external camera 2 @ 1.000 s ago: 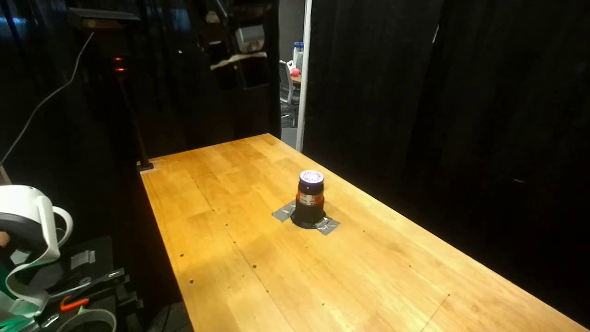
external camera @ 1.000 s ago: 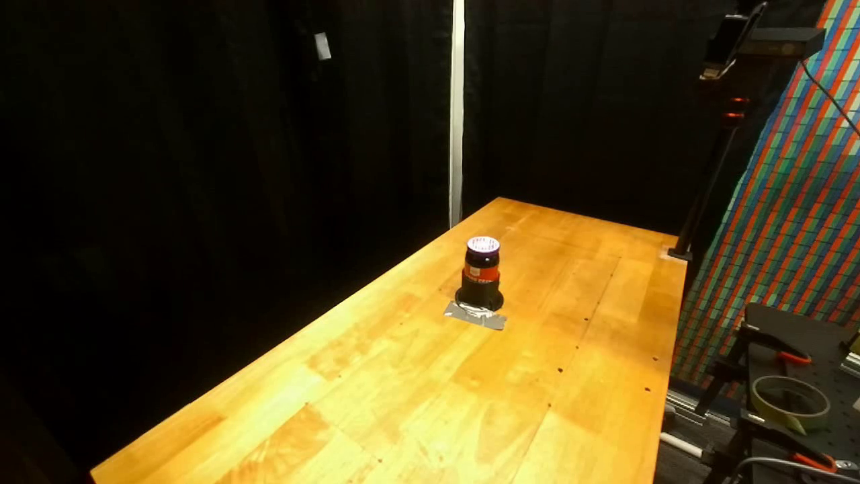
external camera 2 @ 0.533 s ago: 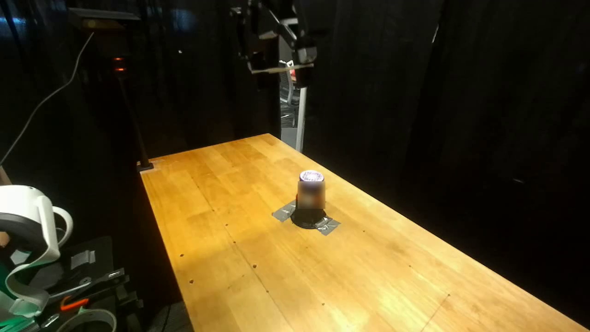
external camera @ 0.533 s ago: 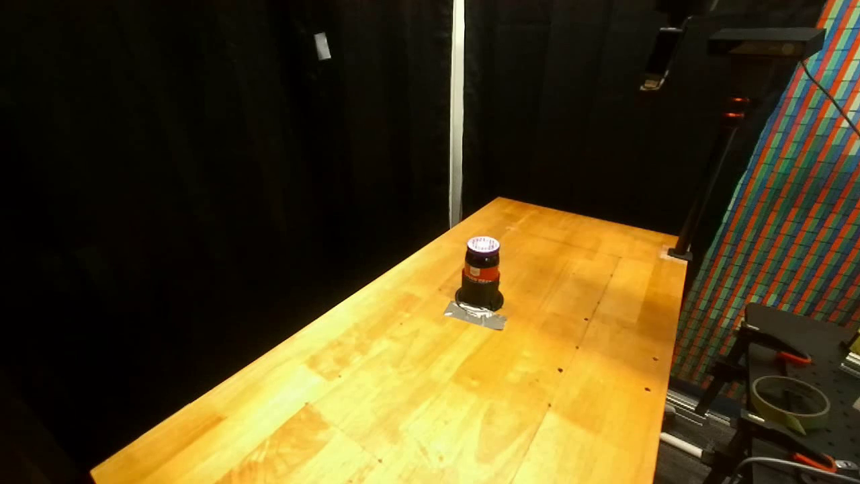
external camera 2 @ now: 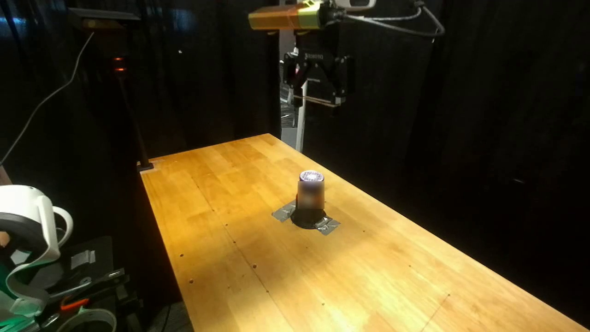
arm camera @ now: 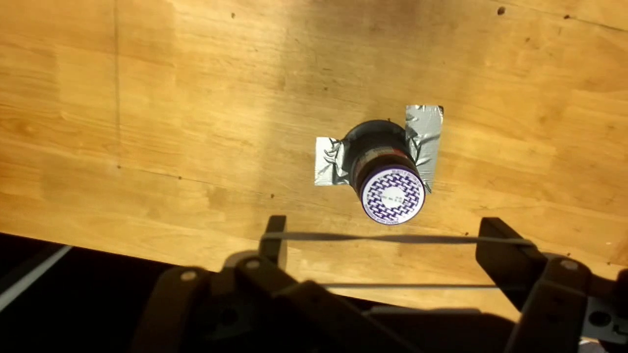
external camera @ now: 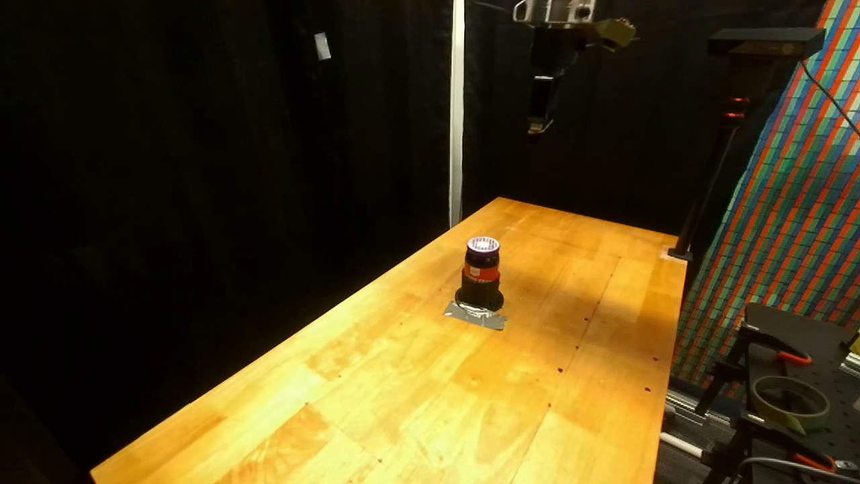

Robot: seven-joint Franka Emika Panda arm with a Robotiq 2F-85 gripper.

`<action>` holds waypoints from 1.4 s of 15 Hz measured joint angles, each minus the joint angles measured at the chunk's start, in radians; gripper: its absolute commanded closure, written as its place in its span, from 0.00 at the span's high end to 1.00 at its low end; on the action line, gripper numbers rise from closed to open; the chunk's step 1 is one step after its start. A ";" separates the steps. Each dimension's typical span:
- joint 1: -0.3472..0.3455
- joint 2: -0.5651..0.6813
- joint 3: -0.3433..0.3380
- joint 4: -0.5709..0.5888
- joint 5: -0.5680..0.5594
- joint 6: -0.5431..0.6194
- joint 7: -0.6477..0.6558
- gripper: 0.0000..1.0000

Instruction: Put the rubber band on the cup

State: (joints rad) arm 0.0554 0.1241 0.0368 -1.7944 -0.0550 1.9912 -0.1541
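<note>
Fingers [arm camera: 505, 264] spread wide are holding the rubber band [arm camera: 417, 239] stretched around them, while the cup [arm camera: 387, 181] is standing nearer one long edge of the worktop [external camera: 403, 376], so centring the band over it before lowering is looking wise.

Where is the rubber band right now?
In the wrist view, lower middle: the band is stretched across the open hand, just below the cup in the picture. In both exterior views, it is higher than the cup.

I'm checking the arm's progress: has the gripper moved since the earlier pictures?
Yes. In an exterior view, the gripper has moved left and down across the picture, closer to the cup, which has stayed put.
</note>
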 measured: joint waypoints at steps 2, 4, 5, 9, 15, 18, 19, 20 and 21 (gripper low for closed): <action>0.002 0.118 0.010 0.098 0.010 0.000 0.005 1.00; 0.006 0.232 0.013 0.194 0.010 -0.004 0.016 1.00; 0.009 0.284 0.013 0.240 0.010 -0.009 0.022 1.00; 0.011 0.459 0.015 0.401 0.012 -0.059 0.035 1.00; 0.013 0.615 0.022 0.546 0.013 -0.090 0.056 1.00; 0.019 0.654 0.024 0.575 0.013 -0.091 0.070 1.00; 0.021 0.666 0.024 0.582 0.013 -0.091 0.075 1.00; 0.023 0.677 0.024 0.585 0.013 -0.091 0.079 1.00; 0.025 0.686 0.024 0.588 0.013 -0.091 0.083 1.00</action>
State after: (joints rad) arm 0.0800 0.8106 0.0610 -1.2068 -0.0419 1.9001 -0.0707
